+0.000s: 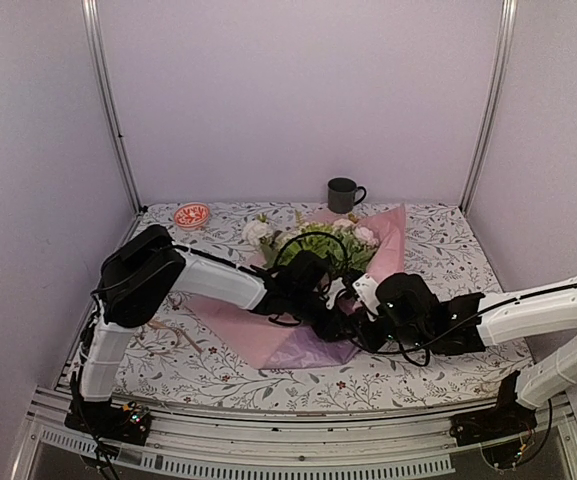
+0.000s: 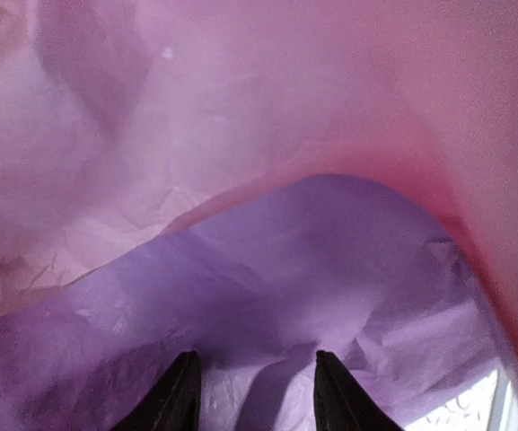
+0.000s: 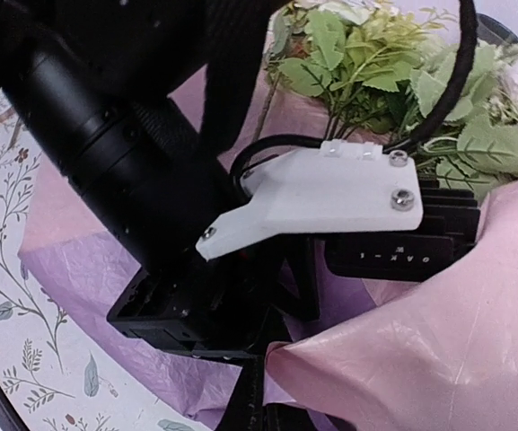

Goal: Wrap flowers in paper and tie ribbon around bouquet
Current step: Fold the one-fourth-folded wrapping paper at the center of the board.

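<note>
The flowers (image 1: 323,240) (image 3: 375,63) lie on the lilac-pink paper (image 1: 258,335) in the middle of the table, blooms toward the back. My left gripper (image 1: 326,312) (image 2: 256,377) reaches over the lower part of the sheet; its black fingers (image 2: 182,400) stand apart, tips against crinkled paper (image 2: 285,260). My right gripper (image 1: 360,335) (image 3: 260,382) comes in from the right and is shut on a folded edge of the paper (image 3: 420,359), lifted beside the left wrist (image 3: 151,171). The stalks are hidden under paper and arms. The ribbon lies on the cloth at the left, partly in view.
A dark mug (image 1: 343,195) stands at the back centre. A small red-and-white dish (image 1: 191,215) sits at the back left. The floral-printed cloth (image 1: 448,255) covers the table, and metal frame posts (image 1: 118,110) rise at the back corners.
</note>
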Controlling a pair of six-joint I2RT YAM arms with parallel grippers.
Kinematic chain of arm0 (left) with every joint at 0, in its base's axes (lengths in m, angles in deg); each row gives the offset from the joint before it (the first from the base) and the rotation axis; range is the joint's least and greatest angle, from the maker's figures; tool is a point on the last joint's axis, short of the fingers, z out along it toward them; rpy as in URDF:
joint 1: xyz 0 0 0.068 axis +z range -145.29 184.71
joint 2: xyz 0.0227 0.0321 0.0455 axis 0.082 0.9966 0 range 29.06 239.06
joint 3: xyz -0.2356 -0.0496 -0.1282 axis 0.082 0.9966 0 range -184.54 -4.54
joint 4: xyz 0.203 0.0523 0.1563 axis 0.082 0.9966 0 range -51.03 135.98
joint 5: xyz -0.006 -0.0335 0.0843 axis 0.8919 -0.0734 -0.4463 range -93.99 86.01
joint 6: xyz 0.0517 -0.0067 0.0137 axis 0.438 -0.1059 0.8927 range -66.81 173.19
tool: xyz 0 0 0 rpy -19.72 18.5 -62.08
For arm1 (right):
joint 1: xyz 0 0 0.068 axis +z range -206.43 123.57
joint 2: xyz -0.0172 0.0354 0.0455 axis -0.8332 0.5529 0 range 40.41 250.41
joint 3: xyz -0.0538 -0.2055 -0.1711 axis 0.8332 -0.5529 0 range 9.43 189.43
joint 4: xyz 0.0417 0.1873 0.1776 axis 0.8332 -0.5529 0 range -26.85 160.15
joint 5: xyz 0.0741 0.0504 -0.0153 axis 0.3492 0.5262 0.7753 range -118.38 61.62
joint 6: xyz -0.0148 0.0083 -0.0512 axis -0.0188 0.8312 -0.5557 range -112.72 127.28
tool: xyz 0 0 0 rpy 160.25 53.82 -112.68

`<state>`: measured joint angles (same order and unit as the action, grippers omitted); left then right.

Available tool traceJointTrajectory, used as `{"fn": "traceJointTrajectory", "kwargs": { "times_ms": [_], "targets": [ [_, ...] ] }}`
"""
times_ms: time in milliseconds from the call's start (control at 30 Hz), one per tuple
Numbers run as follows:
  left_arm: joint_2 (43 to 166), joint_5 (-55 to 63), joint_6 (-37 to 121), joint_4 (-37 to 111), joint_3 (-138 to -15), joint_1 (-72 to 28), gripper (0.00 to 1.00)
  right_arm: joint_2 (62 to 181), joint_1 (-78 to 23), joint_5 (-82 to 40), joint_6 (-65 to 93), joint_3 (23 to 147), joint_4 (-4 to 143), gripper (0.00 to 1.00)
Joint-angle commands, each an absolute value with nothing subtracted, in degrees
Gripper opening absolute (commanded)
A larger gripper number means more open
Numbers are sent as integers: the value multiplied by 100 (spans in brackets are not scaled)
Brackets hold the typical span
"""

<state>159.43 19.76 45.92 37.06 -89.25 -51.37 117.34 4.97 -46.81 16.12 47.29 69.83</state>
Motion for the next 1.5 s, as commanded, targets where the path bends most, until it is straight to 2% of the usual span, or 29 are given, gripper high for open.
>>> {"fn": "traceJointTrajectory", "kwargs": {
  "times_ms": [0, 233, 400, 533, 633, 833, 1067, 1300, 1467],
  "targets": [
    [15402, 2954, 4279, 2729, -8249, -4771, 45, 12226, 501, -4044, 956, 4647, 7614, 0],
    [14494, 3494, 3931, 2384, -7846, -4581, 49, 12867, 428, -3947, 1058, 4712, 7431, 0],
    [13522, 2656, 3804, 3778, -7154, -4382, 47, 13015, 325, -4030, 984, 4889, 7262, 0],
    [13131, 2302, 3468, 4027, -6039, -4388, 45, 13085, 326, -4024, 820, 5069, 7076, 0],
    [13167, 2196, 3367, 3643, -5603, -4394, 45, 13153, 324, -4023, 660, 5207, 6956, 0],
    [13956, 1941, 3439, 3458, -5683, -4320, 43, 13123, 492, -4271, -118, 5967, 6397, 0],
    [14388, 2236, 3282, 2844, -5499, -4173, 41, 13573, 1013, -3313, -1189, 6458, 6507, 0],
    [14236, 2457, 3164, 2214, -5079, -3909, 41, 14671, 1009, -2603, -1522, 6838, 6364, 0],
    [13197, 2530, 3104, 1871, -4617, -3630, 44, 14994, 792, -2467, -1433, 6911, 6297, 0]
  ]
}}
